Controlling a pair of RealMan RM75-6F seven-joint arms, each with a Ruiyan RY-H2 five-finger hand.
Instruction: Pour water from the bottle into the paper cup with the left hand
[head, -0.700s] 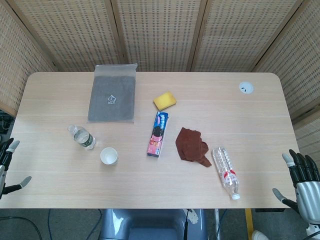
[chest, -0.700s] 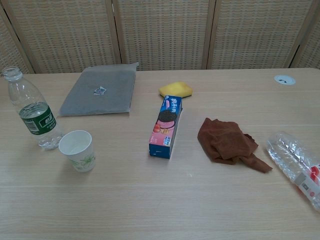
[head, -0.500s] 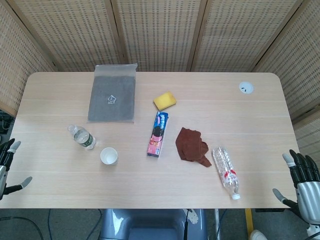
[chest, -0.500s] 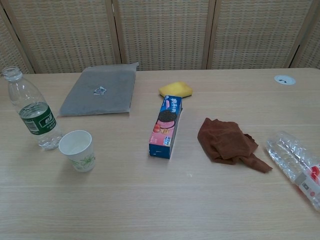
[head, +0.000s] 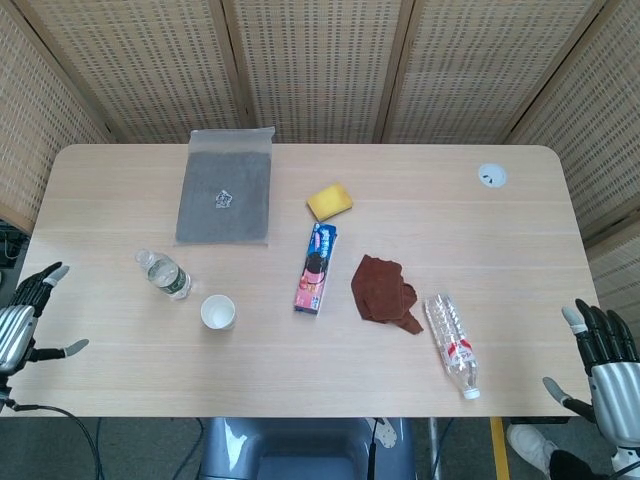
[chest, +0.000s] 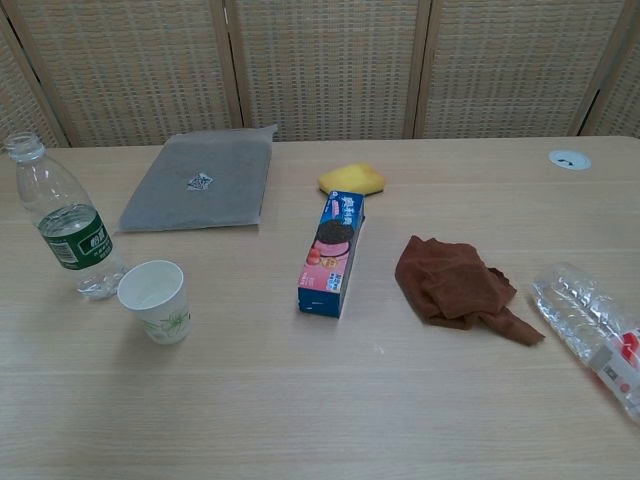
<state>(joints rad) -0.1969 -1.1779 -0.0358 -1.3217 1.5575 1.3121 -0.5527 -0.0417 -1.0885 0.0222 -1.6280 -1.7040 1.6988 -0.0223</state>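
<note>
Meanwhile both hands—left hand (head: 22, 325), right hand (head: 603, 365)—hover over the table's side edges, fingers spread; paper cup (head: 218, 312) stands just beside the green-label bottle (head: 164, 274), cookie box (head: 316, 268) near.

Clear plastic bottle with a green label (chest: 64, 220), uncapped, upright, a little water in the bottom, near the tabletop's left edge, white paper cup with a faint green print (chest: 156, 300), upright, open mouth up, just beside the bottle toward the front edge

Head cam looks straight down over the whole table (head: 500, 240); chest cam sits low at the near edge, facing far. Both share the tabletop.
</note>
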